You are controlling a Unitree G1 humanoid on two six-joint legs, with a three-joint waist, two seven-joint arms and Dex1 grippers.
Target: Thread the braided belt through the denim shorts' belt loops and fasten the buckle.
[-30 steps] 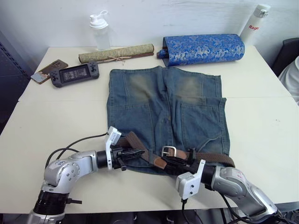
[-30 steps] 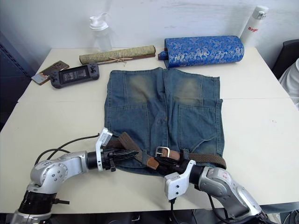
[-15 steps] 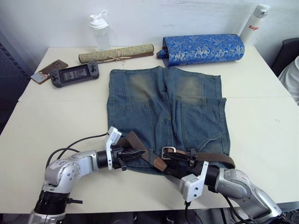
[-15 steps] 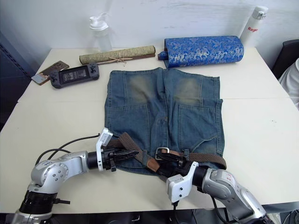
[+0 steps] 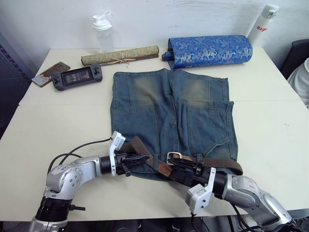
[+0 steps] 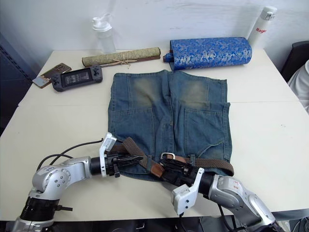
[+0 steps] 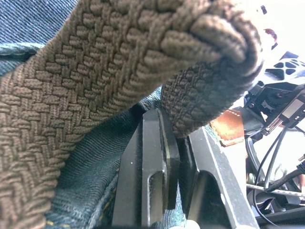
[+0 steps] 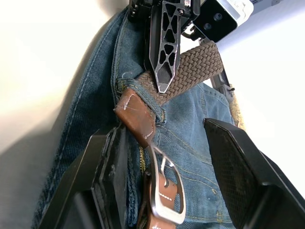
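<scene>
The denim shorts (image 5: 169,111) lie flat on the table, waistband toward me. The braided belt (image 5: 222,163) runs along the waistband under a belt loop (image 5: 198,158) and bulges up in a fold at the left. My left gripper (image 5: 140,158) is shut on that brown fold (image 7: 119,71). The silver buckle (image 5: 174,155) with its leather tab lies at the waistband's middle. My right gripper (image 5: 184,169) is open, one finger (image 8: 109,171) on each side of the buckle (image 8: 167,195). The tan end tab (image 8: 138,117) pokes out from under a denim loop just beyond it.
Along the table's far edge stand a shaker bottle (image 5: 102,31), a rolled scroll (image 5: 120,54), a blue brocade roll (image 5: 210,50) and a white bottle (image 5: 263,21). A handheld console (image 5: 77,76) and a phone (image 5: 50,72) lie far left. A person's sleeve (image 5: 300,77) shows at the right.
My right gripper has opened partway, with its fingers still around the buckle. The left gripper and the belt fold have stayed put.
</scene>
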